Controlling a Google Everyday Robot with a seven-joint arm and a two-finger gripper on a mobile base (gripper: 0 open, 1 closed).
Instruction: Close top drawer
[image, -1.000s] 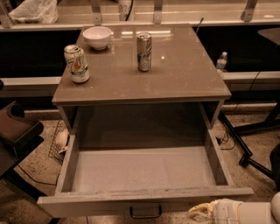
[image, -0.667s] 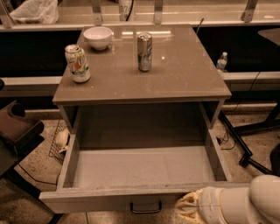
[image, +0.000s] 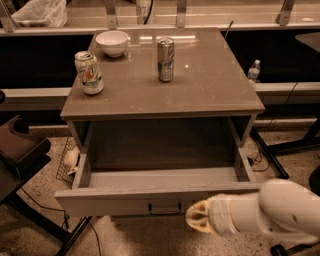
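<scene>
The hand (image: 200, 221) hangs nearest, just before the front panel and right of the bar handle (image: 165, 209); its fingers are together. The top drawer (image: 115, 202) stands partly out under the counter (image: 210, 95). It looks rigid, empty and light, so a flat push on the panel should do. Nothing blocks it. Farther back stand 2 cans, a pale can (image: 89, 73) and a silver can (image: 165, 59), then a white bowl (image: 112, 43).

The top drawer (image: 110, 204) juts out beneath the tabletop (image: 210, 85). The gripper (image: 199, 220) sits before its front panel, just right of the handle (image: 164, 209)
</scene>
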